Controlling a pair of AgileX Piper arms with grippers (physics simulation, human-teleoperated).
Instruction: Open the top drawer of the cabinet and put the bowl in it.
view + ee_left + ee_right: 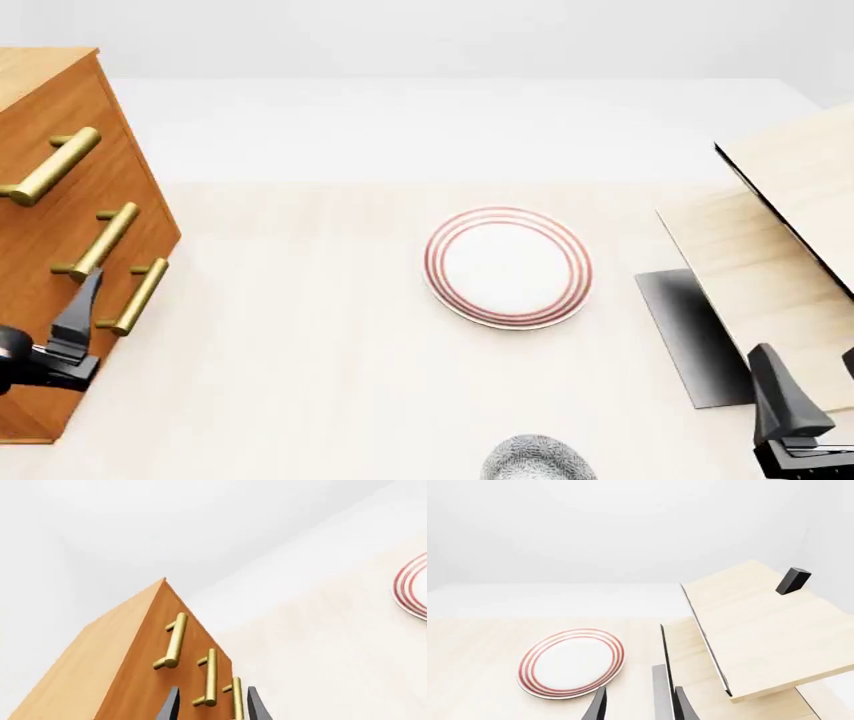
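Note:
The orange-brown cabinet (54, 330) stands at the table's left, all three drawers shut. The top drawer (83, 100) carries the largest brass handle (51, 165). My left gripper (83, 312) is open, close in front of the cabinet at the height of the lowest handle (136, 296). In the left wrist view the gripper (212, 707) has that lowest handle (235, 697) between its fingers, well below the top drawer's handle (175, 641). The speckled bowl (538, 462) sits at the near edge, centre. My right gripper (811, 398) is open and empty at the near right.
A flat white plate with red rings (509, 266) lies mid-table and shows in the right wrist view (572, 662). A pale light-wood structure (781, 225) with a dark base stands at the right. A small black block (792, 580) rests on it.

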